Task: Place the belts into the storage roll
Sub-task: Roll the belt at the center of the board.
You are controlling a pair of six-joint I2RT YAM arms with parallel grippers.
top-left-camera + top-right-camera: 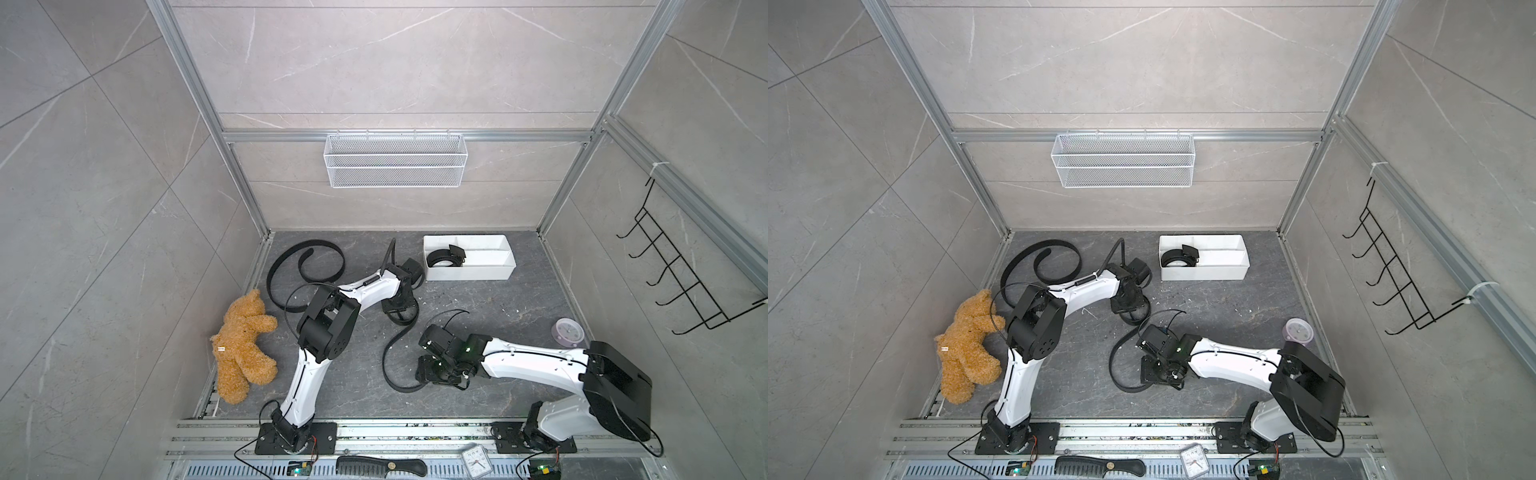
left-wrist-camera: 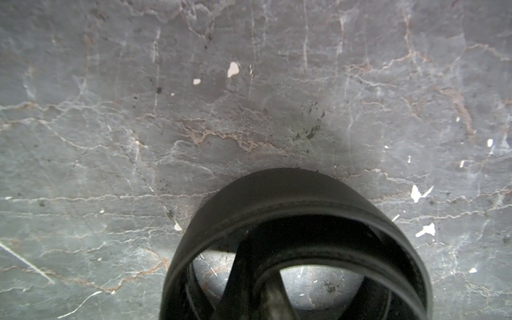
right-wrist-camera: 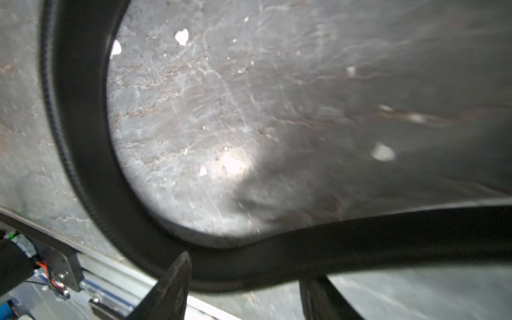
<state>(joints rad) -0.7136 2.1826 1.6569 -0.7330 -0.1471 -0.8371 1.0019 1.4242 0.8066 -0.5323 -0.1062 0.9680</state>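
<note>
Jaws of the right gripper [image 3: 249, 270] stand apart astride the middle belt [image 1: 387, 360], not pinching it. The left gripper [image 1: 397, 309] is closed inside that belt's coiled far end, its hold hard to make out. That belt snakes near to far. A second belt [image 1: 307, 266] spirals at far left. The storage roll [image 1: 469, 273], far centre-right, holds a coiled third belt [image 1: 444, 258] at its left end.

Left arm [image 1: 305, 361] bent up to frame center, left gripper [image 1: 398, 311] pointed down, jaws closed. Right arm [image 1: 536, 361] lay low toward the left, right gripper [image 3: 249, 267] jaws apart.
</note>
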